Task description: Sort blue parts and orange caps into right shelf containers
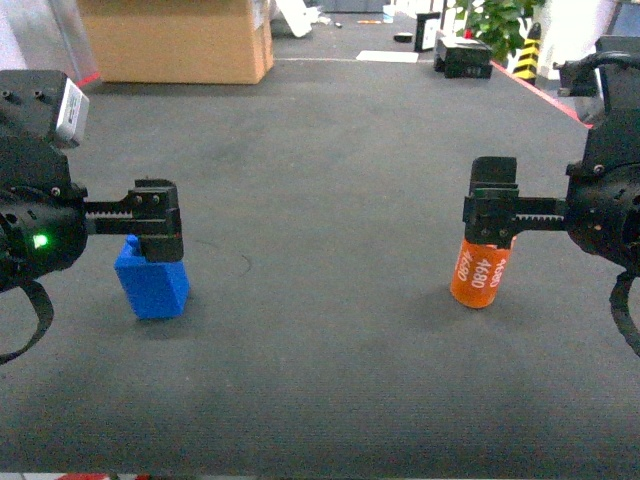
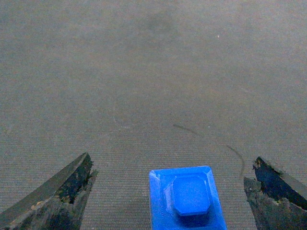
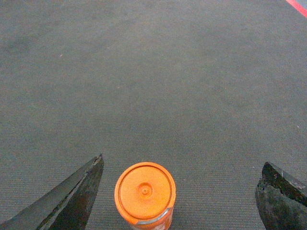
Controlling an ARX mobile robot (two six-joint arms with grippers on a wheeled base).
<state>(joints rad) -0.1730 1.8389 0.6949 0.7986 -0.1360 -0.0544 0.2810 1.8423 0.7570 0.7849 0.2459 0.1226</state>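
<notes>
An orange cap point(image 1: 481, 275) stands upright on the dark grey carpet point(image 1: 330, 200), white "4680" printed down its side. The right gripper point(image 3: 180, 191) hangs spread above it. Well apart to the left, a blue part point(image 1: 152, 280) sits between the left gripper's point(image 2: 168, 191) spread jaws.

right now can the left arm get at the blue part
Probably yes: the left gripper is open right above the blue part, a finger on each side, with only bare floor around it.
</notes>
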